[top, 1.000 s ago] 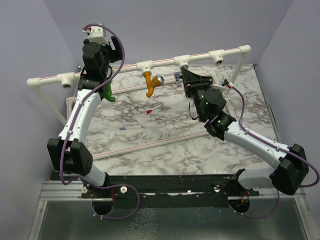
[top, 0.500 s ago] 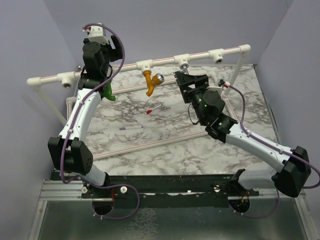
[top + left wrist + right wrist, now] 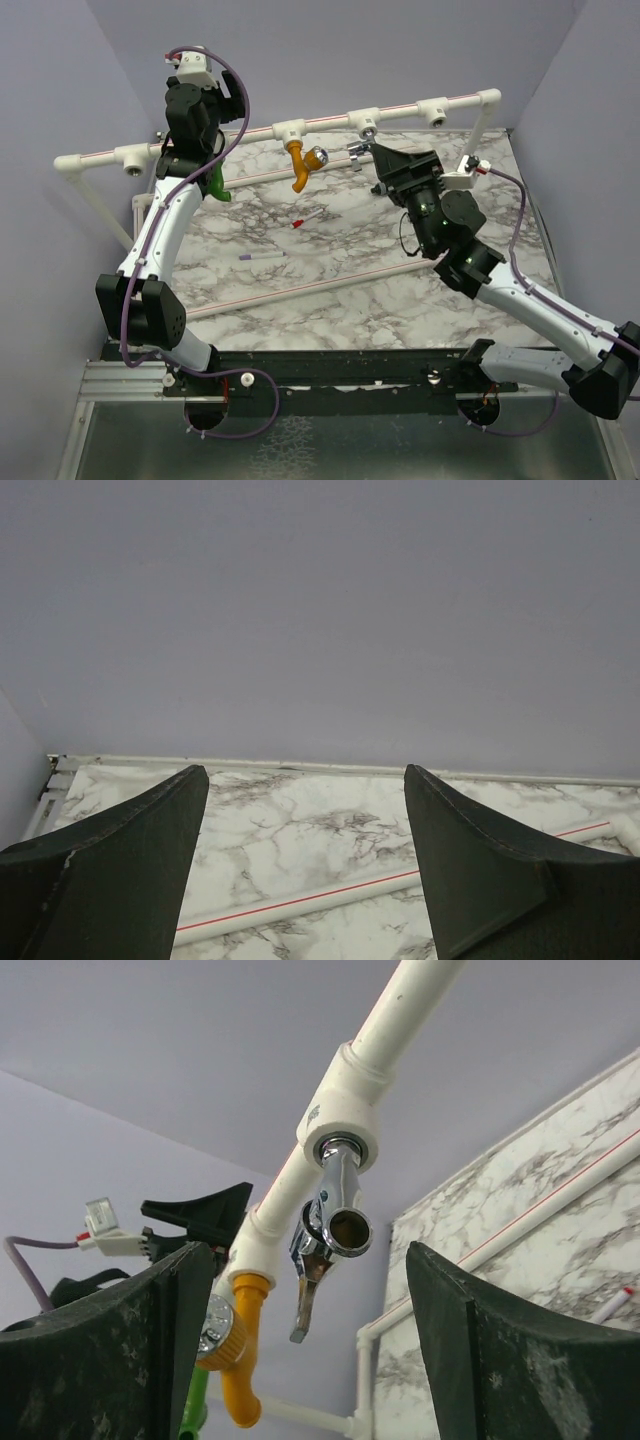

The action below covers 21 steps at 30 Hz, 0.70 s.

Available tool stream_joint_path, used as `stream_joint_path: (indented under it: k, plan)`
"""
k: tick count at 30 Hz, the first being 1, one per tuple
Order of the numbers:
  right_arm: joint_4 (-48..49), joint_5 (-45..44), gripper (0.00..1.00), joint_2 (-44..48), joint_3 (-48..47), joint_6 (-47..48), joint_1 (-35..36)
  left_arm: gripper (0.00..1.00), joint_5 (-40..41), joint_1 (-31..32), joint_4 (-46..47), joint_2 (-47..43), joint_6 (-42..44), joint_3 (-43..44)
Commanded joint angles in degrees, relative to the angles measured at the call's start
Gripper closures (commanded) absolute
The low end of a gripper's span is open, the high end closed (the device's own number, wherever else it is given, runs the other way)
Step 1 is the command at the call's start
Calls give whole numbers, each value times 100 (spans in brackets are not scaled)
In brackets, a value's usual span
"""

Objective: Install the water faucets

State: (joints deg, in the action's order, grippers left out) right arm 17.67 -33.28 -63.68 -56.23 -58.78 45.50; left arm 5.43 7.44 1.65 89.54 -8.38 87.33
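Grey metal faucet (image 3: pixel 335 1210): it is seated in a white tee (image 3: pixel 345 1085) of the pipe rail (image 3: pixel 325 123) that runs along the far side of the marbled surface (image 3: pixel 340 300). Its long axis runs down and outward from the tee. The round spout mouth faces the right wrist camera, and the flat lever hangs straight down below the body. The right hand (image 3: pixel 307 1245) stands just in front of it with its jaws spread wide. One finger is on either side of the faucet, both clear of it, and the hand grips nothing.

One tee to the left hangs the mustard-orange faucet (image 3: pixel 298 168). Its long axis is close to upright, its spout curves down toward the surface, and its silver knob (image 3: pixel 318 157) sticks out to the right. Further left the green faucet (image 3: pixel 218 186) hangs at the rail, partly behind the left arm (image 3: pixel 165 225), with its curved spout pointing down.

The left hand (image 3: pixel 302 770) is raised by the rail's left part. Its jaws are wide apart with nothing between them, and it faces the back wall (image 3: pixel 320 610).

Two thin sticks lie loose on the surface, well apart from the faucets: a red-tipped stick (image 3: pixel 305 218) and a purple-tipped stick (image 3: pixel 262 256).
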Motion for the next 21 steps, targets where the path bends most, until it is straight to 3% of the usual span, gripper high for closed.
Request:
stream_joint_path:
  k: [1, 5, 13, 21]
  plan:
    - [-14, -263, 18, 282, 192, 1313, 20, 19, -33, -45, -1598, 601, 52, -577]
    - [441, -69, 18, 457, 224, 3083, 16, 19, -33, -50, -1598, 612, 47, -577]
    - [435, 420, 15, 551, -82, 6031, 20, 19, -26, -44, -1597, 612, 56, -577]
    - [-526, 1551, 7, 632, -478, 8675, 21, 19, -33, -43, -1605, 620, 56, -578]
